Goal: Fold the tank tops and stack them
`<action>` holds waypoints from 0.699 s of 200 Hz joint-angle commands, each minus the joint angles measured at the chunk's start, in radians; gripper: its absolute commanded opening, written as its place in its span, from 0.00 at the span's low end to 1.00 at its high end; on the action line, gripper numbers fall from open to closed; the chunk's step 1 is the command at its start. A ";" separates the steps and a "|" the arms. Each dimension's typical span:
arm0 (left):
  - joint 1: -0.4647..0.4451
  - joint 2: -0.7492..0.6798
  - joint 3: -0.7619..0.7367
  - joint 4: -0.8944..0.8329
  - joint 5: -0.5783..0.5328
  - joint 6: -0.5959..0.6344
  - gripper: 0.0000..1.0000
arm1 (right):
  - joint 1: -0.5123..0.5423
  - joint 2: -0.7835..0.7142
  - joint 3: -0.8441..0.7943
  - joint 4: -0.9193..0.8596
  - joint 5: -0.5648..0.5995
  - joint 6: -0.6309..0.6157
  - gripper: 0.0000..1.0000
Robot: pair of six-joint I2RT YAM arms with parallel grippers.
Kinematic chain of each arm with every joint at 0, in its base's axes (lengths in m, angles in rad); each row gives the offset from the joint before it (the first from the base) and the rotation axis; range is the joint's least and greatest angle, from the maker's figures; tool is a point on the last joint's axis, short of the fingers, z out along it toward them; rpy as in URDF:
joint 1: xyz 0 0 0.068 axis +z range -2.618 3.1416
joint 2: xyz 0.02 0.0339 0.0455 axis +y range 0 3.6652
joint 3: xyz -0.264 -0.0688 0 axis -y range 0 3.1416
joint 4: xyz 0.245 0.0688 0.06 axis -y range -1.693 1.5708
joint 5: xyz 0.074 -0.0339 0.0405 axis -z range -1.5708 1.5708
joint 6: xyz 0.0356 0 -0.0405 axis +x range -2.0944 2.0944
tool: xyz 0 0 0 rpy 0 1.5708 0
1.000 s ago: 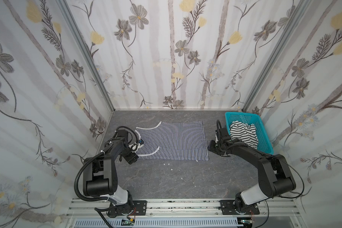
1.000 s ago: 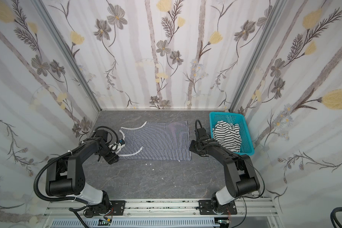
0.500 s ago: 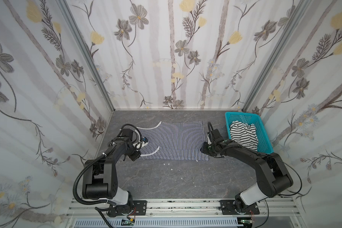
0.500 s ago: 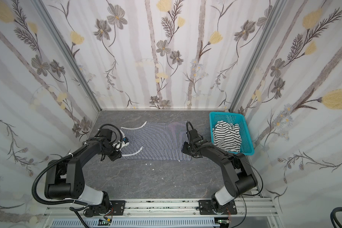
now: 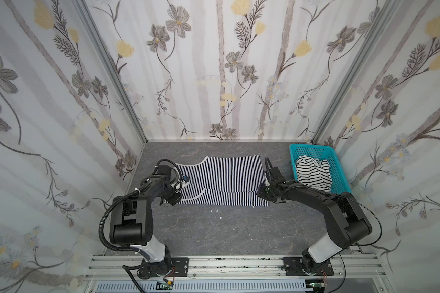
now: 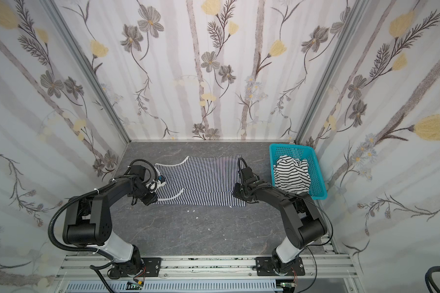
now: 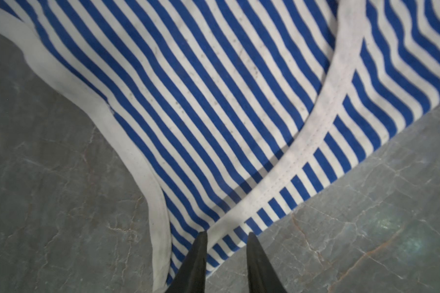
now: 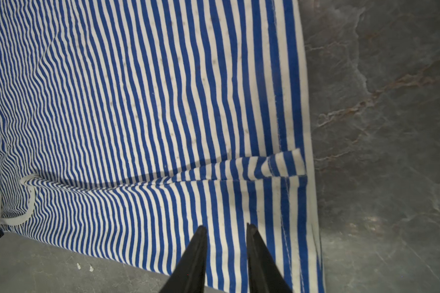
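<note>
Left gripper (image 7: 226, 237) sits low at the near left corner of the navy-striped tank top (image 7: 214, 101), its two dark fingers almost together, with a narrow slot between them over the strap end and its white trim. Right gripper (image 8: 225, 229) is set the same way at the near right corner, just inside the stitched hem. Striped cloth shows in both slots. Whether either pair actually pinches the cloth cannot be made out. In both top views the gripper bodies (image 5: 173, 200) (image 5: 263, 195) hide their own fingertips.

A few small white scraps (image 5: 214, 210) lie on the grey marbled table (image 5: 226, 233), just in front of the garment.

The navy-striped top (image 5: 226, 182) lies flat in the middle of the table, its long axis running side to side. The straps and neckline point toward the left arm and the hem toward the right arm. Its stripes run near to far. The near long edge is turned over onto the body as a narrow band. The left arm covers part of the strap end, and a small blue-and-white piece on that wrist is too small to identify.

Farther right, the white tank top (image 5: 313, 172), with wider black stripes, lies crumpled in the turquoise basket (image 5: 310, 152), so its shape and direction cannot be read.
</note>
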 commanded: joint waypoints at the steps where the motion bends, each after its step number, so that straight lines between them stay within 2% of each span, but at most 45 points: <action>1: 0.005 0.003 0.003 -0.001 -0.010 0.010 0.30 | 0.003 0.013 -0.006 0.062 -0.018 0.018 0.29; 83: 0.039 0.076 -0.027 0.010 -0.027 0.027 0.31 | 0.011 0.045 -0.033 0.068 -0.015 0.017 0.29; 140: 0.040 -0.005 -0.151 0.003 -0.103 0.109 0.31 | 0.039 -0.020 -0.123 0.034 0.013 0.029 0.32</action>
